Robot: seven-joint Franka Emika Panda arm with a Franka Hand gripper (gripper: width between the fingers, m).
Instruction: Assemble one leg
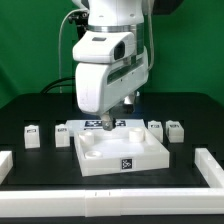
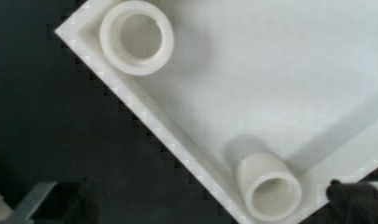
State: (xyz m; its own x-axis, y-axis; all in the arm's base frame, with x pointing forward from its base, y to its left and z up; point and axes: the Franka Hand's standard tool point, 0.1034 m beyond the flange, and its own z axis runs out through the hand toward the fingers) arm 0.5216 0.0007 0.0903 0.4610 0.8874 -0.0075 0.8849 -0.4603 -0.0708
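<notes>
- Now the arm (image 1: 108,60) reaches straight down, wrist vertical, over the back edge of the white slab (image 1: 120,150).
- And the gripper (image 1: 108,122) hangs spread and empty, fingers (image 2: 355,195) wide apart above a corner socket (image 2: 271,185).
- Nearest leg (image 1: 155,129) stands untouched, just beside the slab on the exterior view's right.

- Arm (image 1: 108,60): glossy white housing, bulky and rounded, with softly curved edges.
- Upper joint (image 1: 112,14): white cylindrical shell, dark gap beside it.
- Lower housing: crossed by a dark slanted seam; grey shading on the underside.
- Cable (image 1: 64,50): thin, pale, looped alongside the housing on the exterior view's left.
- Gripper (image 1: 108,122): small dark part under the white body; detail too small to tell.
- Fingers (image 2: 38,199): dark grey, straight-edged, blurred in the wrist view.
- Screws, lettering: not legible.
</notes>
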